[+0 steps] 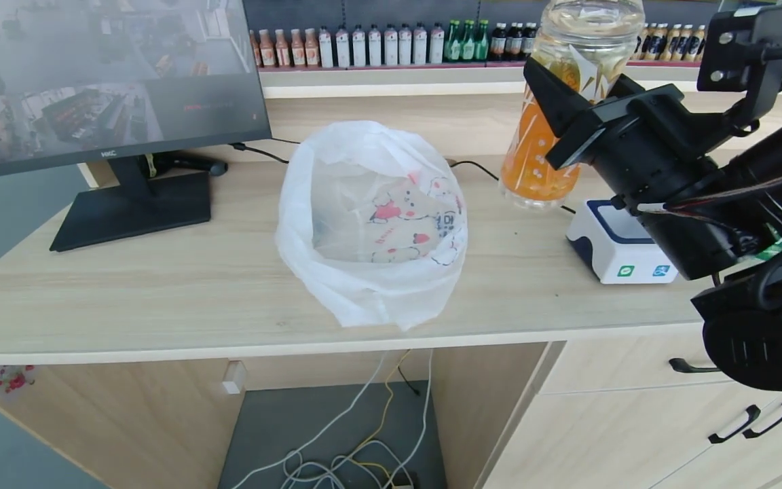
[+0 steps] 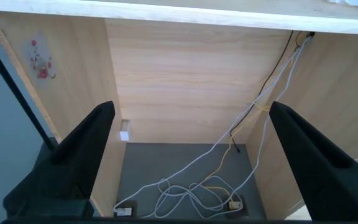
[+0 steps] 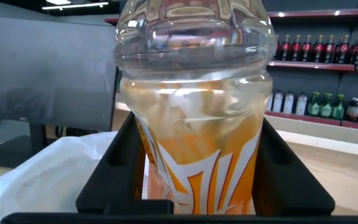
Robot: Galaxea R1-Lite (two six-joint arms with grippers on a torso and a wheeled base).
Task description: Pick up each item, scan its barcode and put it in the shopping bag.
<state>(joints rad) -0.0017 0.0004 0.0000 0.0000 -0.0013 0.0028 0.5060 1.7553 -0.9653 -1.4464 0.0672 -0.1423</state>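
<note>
- Right gripper (image 1: 571, 92) clamps the clear plastic bottle of orange drink (image 1: 544, 159), just beside the white box scanner (image 1: 618, 255).
- The move from scanner to bag seems in hand; next, the bottle goes into the white plastic shopping bag (image 1: 370, 210).
- Left gripper (image 2: 191, 155) gapes wide, empty.

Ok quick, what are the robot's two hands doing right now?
Left gripper: open, holding nothing.
Right gripper: shut on the orange drink bottle.
</note>
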